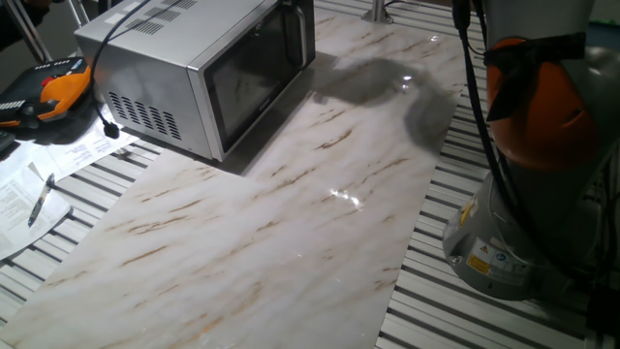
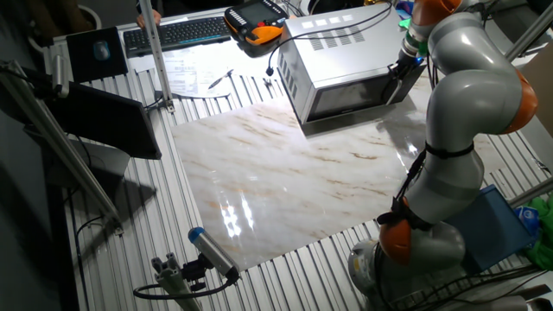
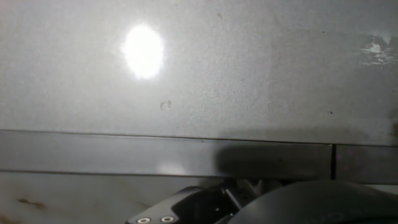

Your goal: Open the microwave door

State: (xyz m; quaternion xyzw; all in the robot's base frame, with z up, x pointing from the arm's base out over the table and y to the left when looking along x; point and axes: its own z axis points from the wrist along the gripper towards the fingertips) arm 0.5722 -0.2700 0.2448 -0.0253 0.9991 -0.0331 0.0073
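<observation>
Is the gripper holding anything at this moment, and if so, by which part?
Cannot be told. The gripper sits at the right end of the microwave door, but its fingertips cannot be made out in any view, so a hold can be neither seen nor ruled out.

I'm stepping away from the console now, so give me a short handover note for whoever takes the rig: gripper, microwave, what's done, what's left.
Gripper: at the right end of the microwave door, by the handle side. Open or shut cannot be told; the hand view shows only a grey surface close up.
Microwave: at the far end of the marble board, cord lying over its top with the plug loose beside it, door facing the board.
Done: the arm has reached the door's edge.
Left: the door looks closed, flush with the front in both fixed views. It has yet to be pulled open.
Nearby: orange pendant behind the microwave, papers and pen beside it.
</observation>
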